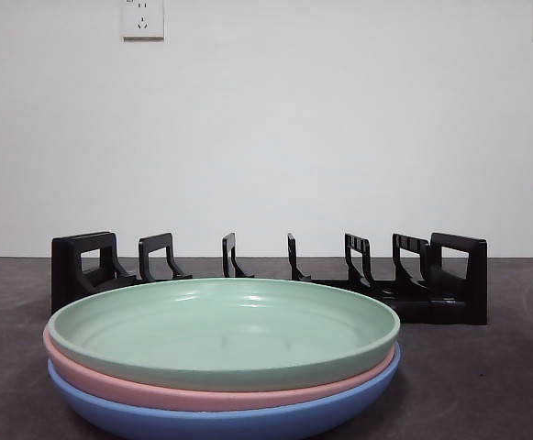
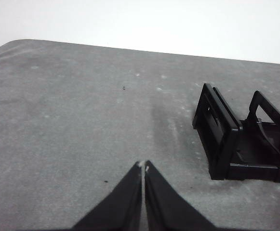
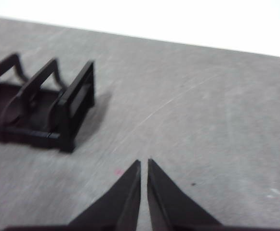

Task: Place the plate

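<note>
Right up front on the grey desk (image 1: 486,385) sits a stack of three plates: green plate (image 1: 222,332) on top, pink plate (image 1: 156,392) under it, blue plate (image 1: 229,423) at the bottom, all nested flat and level. Behind the stack, a bit further back, there's a black plate rack (image 1: 431,284) with a row of upright dividers running across, and none of its slots has anything in it. Neither arm shows up in the front view at all. From the left wrist camera, the left hand (image 2: 143,166) hovers over bare desk with its two jaws pressed together at the tips, gripping nothing, and one end of the rack sits off to the side of it. Same deal on the other side: the right hand (image 3: 144,162) has its jaws pretty much closed, only a thin sliver between them, nothing held, rack end nearby (that view is kinda blurry).
</note>
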`<control>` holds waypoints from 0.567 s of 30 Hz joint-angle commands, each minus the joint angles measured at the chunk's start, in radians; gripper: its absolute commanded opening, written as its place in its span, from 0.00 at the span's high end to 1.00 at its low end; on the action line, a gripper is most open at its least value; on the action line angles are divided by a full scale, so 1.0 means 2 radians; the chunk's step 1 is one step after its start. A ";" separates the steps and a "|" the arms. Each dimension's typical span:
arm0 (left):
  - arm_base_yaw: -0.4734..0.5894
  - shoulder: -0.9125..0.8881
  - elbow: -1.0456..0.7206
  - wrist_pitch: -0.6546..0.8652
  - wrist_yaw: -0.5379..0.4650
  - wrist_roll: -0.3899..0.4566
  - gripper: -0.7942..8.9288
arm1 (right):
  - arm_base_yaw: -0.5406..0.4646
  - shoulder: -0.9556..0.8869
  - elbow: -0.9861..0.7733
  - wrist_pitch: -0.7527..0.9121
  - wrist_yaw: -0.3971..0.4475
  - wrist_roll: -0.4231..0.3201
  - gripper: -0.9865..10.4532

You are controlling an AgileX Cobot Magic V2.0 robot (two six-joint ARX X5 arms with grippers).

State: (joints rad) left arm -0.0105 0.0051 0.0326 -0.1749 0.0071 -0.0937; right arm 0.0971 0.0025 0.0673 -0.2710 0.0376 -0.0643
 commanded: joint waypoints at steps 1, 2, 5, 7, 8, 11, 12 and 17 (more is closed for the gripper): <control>0.001 -0.001 -0.007 0.008 0.002 -0.001 0.91 | 0.000 0.001 -0.006 0.006 -0.003 -0.011 0.89; 0.001 -0.001 -0.007 0.009 0.002 -0.001 0.91 | -0.001 0.001 -0.008 0.006 -0.002 -0.012 0.89; 0.001 -0.001 -0.007 0.008 0.002 -0.001 0.91 | -0.006 0.001 -0.012 0.005 -0.002 -0.014 0.89; 0.001 -0.001 -0.007 0.008 0.002 -0.001 0.91 | -0.010 0.001 -0.013 0.008 -0.002 -0.015 0.89; 0.001 -0.001 -0.007 0.008 0.002 -0.001 0.91 | -0.012 0.001 -0.014 0.010 -0.002 -0.015 0.89; 0.001 -0.001 -0.007 0.008 0.002 -0.001 0.91 | -0.015 0.001 -0.014 0.012 -0.002 -0.015 0.89; 0.001 -0.001 -0.007 0.008 0.002 -0.001 0.91 | -0.015 0.001 -0.014 0.012 -0.002 -0.014 0.89; 0.001 -0.001 -0.007 0.008 0.002 -0.001 0.91 | -0.015 0.001 -0.014 0.018 -0.003 -0.011 0.89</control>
State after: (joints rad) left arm -0.0105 0.0051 0.0326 -0.1749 0.0071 -0.0937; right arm 0.0662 0.0025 0.0452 -0.2470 0.0322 -0.0822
